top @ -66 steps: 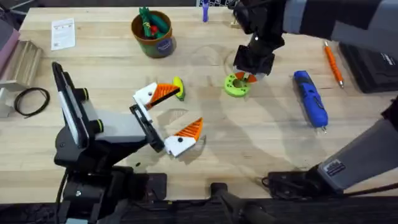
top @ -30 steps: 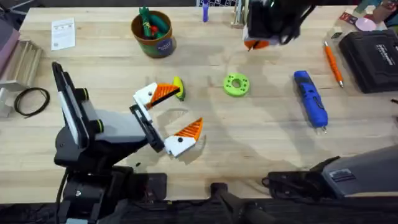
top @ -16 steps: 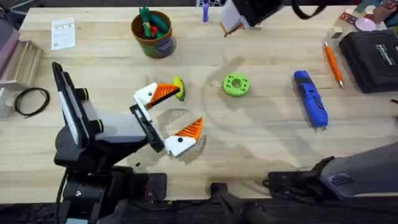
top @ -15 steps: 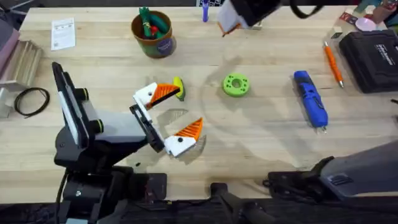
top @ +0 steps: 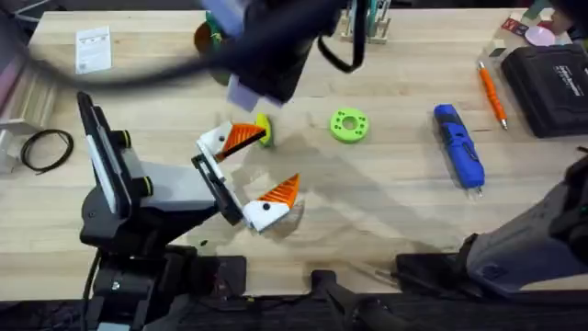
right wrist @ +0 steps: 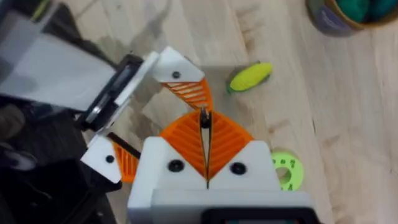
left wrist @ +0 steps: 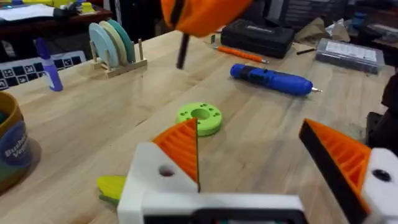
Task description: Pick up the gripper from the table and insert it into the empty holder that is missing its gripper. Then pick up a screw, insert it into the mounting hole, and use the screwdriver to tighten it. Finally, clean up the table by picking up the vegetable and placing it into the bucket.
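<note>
Overhead: left jaws wide, both holders point(top: 213, 141) carry orange fingers point(top: 281, 191), so insertion looks done. Screwdriver point(top: 458, 147) lies idle at their 3 o'clock, vegetable point(top: 265, 129) at 12, not yet bucketed. Left wrist: mounting hole point(left wrist: 166, 171) looks empty. Right wrist: right jaws pinch what looks like the screw point(right wrist: 203, 127). Seating, tightening and cleanup remain.

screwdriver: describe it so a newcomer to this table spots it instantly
Start at the black case at the table's far right edge. Toward the middle from it lies a thin orange stick tool, then the screwdriver, lying flat on bare wood to the right of the green holed disc. It is thick, bright blue and pen-shaped, with a thin metal tip pointing toward the arm bases.
</note>
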Robot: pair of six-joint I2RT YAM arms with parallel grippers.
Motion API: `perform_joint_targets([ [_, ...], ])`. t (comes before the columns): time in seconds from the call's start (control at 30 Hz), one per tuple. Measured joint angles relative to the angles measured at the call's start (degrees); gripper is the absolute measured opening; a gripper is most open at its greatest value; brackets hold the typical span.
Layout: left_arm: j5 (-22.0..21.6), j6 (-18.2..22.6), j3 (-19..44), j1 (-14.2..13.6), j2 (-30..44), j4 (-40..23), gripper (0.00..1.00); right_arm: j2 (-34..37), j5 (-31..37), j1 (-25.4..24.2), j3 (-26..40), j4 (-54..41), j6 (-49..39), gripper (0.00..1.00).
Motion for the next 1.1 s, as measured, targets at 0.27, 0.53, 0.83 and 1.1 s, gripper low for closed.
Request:
perform_joint_targets([
  [0.27,0.0,0.0,0.01,0.0,0.0,0.0,0.985,0.13,-1.37,4.28,0.04,1.85,-10.09,0.006],
  [0.53,0.0,0.0,0.0,0.0,-0.02,0.0,0.985,3.47,-1.54,5.61,0.26,2.17,-13.14,0.006],
  [0.83,0.0,0.0,-0.01,0.0,-0.02,-0.01,0.987,6.12,-0.49,5.61,0.26,2.39,-13.39,0.006],
  [1.1,0.0,0.0,0.01,0.0,-0.02,0.0,0.986,6.14,-0.1,5.61,0.26,2.5,-13.37,0.006],
])
